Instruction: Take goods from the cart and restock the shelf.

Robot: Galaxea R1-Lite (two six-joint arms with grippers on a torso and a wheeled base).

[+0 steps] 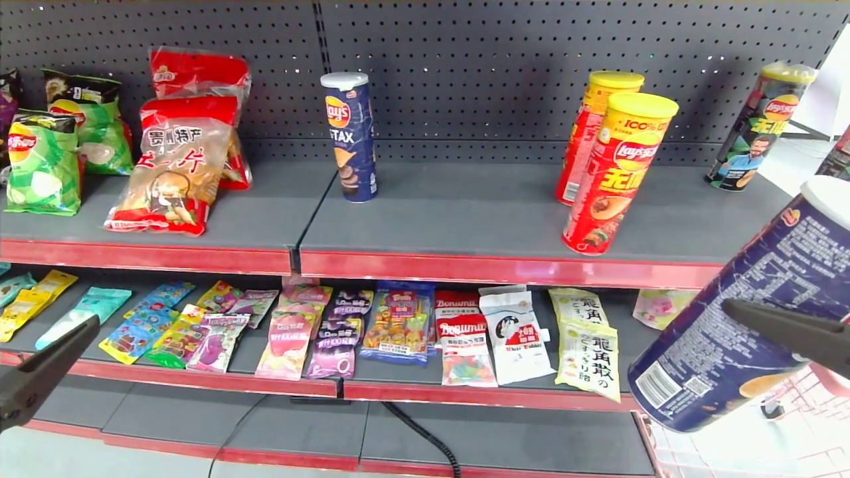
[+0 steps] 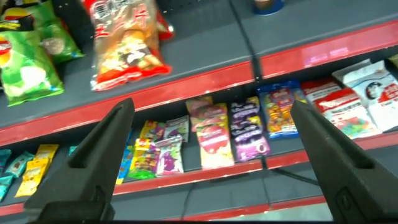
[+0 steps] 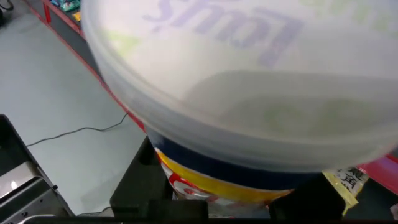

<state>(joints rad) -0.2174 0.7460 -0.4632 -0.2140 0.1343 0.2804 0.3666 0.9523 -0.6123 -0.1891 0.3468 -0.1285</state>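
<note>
Gripping a dark blue can of chips (image 1: pixel 764 265) around its middle, the right hand (image 1: pixel 764 325) holds it tilted over the pink cart (image 1: pixel 797 431), with the lid end up and leaning to the right. The bare stretch of the top shelf (image 1: pixel 465 212) lies ahead and to the left, beside a matching upright can (image 1: pixel 350 136), so the held can likely needs righting first. The left hand (image 2: pixel 211 109) hangs open and empty, low before the snack packets.

Tilted blue canister (image 1: pixel 750 265) in right gripper (image 1: pixel 740 313), apparently over cart (image 1: pixel 820 405)
</note>
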